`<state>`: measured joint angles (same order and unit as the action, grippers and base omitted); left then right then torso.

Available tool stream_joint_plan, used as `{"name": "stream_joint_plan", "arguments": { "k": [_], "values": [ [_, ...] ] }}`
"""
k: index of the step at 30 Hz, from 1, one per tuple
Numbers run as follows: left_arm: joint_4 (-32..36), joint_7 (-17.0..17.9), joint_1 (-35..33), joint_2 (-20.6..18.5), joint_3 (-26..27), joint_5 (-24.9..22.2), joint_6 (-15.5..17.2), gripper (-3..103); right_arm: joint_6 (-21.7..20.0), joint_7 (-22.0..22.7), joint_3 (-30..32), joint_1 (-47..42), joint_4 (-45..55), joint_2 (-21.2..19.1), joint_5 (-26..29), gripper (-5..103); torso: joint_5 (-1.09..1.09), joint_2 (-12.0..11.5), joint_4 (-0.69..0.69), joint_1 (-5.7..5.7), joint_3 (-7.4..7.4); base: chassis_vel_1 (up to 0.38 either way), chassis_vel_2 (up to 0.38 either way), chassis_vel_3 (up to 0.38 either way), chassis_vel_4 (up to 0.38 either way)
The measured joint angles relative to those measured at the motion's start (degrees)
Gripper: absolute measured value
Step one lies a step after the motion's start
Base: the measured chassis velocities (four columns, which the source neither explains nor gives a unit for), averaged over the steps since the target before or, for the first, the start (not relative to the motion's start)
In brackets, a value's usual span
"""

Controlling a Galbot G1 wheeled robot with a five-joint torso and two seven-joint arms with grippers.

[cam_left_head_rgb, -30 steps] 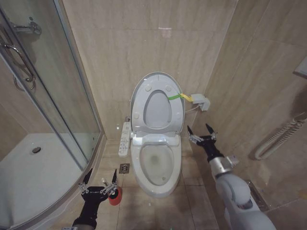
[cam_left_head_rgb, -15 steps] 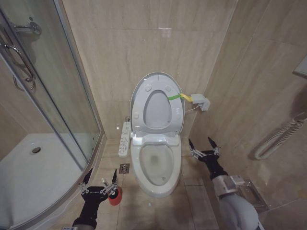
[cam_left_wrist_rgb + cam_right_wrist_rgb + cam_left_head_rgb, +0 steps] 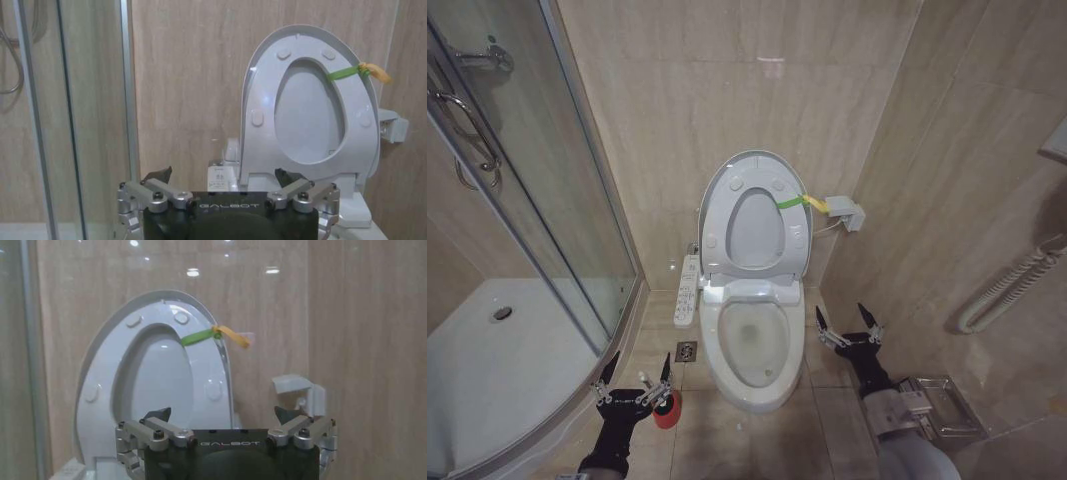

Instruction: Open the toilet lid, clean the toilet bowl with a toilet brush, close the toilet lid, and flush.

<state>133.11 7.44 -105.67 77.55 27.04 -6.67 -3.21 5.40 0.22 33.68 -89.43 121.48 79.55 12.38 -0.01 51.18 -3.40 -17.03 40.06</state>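
Head view: the toilet lid (image 3: 755, 222) is raised upright against the wall above the toilet bowl (image 3: 752, 345). The left gripper (image 3: 636, 388) is spread beside the red holder (image 3: 667, 411); the right gripper (image 3: 846, 329) is spread right of the bowl.

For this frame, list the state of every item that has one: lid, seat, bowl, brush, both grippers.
Glossy white oval toilet lid: raised upright against the wall.
White ring seat: raised with it.
White ceramic toilet bowl: uncovered.
Toilet brush in red cup holder: standing on the floor, ungrasped.
Left gripper: open, beside the brush.
Right gripper: open, empty, beside the bowl.
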Motion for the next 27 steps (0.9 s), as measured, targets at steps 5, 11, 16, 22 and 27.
{"name": "stream_joint_plan", "arguments": {
  "k": [5, 11, 16, 22, 27],
  "values": [
    [0.0, 0.0, 0.0, 0.0, 0.0, 0.0, 0.0, 100, 0.0, 0.8, 0.0, -2.4, 0.0, 1.0, -0.4, 100, 0.0, 0.0, -0.01, 0.0, 0.0, 0.0, 0.0, 0.0, 0.0],
    [0.0, 0.0, 0.0, 0.0, 0.0, 0.0, 0.0, 100, 0.2, 1.0, 0.1, -3.1, 0.3, 1.9, -0.6, 100, 0.0, 0.0, 0.0, 0.0, 0.0, 0.0, 0.0, 0.0, 0.0],
    [0.0, 0.0, 0.0, 0.0, 0.0, 0.0, 0.0, 100, 0.6, 0.3, 1.1, -4.2, 0.6, 1.8, -0.3, 100, 0.0, 0.0, 0.0, 0.0, 0.0, 0.0, 0.0, 0.0, 0.0],
    [0.0, 0.0, 0.0, 0.0, 0.0, 0.0, 0.0, 100, 4.1, -1.2, 2.1, -7.5, -0.4, 1.9, -0.9, 100, 0.02, 0.0, 0.0, 0.0, 0.0, 0.0, 0.0, 0.0, 0.0],
    [0.0, 0.0, 0.0, 0.0, 0.0, 0.0, 0.0, 100, 5.8, -1.8, 2.9, -9.9, -0.5, 2.0, -0.5, 100, 0.0, 0.0, -0.01, 0.0, 0.0, 0.0, 0.0, 0.0, 0.0]
  ]
}}
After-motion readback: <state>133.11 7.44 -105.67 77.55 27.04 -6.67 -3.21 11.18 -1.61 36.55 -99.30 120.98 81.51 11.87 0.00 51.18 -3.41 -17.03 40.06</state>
